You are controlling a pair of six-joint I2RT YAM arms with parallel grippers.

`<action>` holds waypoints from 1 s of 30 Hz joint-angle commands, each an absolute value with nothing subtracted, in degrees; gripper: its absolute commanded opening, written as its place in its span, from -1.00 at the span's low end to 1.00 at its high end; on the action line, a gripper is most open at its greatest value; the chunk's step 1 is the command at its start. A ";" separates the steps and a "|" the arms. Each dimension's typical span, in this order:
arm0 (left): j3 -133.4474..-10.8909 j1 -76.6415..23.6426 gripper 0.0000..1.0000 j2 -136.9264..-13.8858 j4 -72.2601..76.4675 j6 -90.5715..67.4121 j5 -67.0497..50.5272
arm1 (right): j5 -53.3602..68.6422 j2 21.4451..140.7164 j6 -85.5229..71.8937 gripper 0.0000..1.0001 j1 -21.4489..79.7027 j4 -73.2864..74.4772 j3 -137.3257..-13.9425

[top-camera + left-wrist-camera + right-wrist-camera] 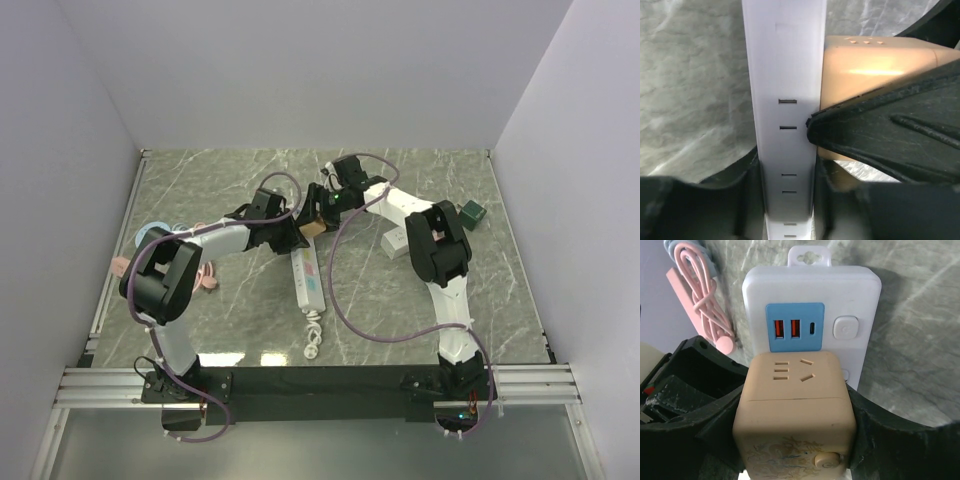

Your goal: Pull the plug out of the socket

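A white power strip (307,275) lies on the marble table; it also shows in the left wrist view (786,100) and the right wrist view (812,305). A tan cube plug (796,415) sits on its face; it shows in the top view (313,226) and the left wrist view (865,70). My right gripper (796,425) is shut on the cube, one finger on each side. My left gripper (787,195) is shut on the strip's face and back, just below the cube.
A coiled pink cable (702,300) and a pale blue item lie at the table's left (150,240). A white block (393,242) and a dark green box (472,212) lie at the right. The strip's white cord (313,335) coils toward the near edge.
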State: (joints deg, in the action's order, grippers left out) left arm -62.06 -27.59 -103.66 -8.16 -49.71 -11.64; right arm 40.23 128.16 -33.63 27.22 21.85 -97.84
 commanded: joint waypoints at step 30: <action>-54.31 -25.40 -0.99 -104.07 -6.85 -50.80 -10.11 | 18.82 110.83 -31.44 -1.00 5.02 39.18 -98.69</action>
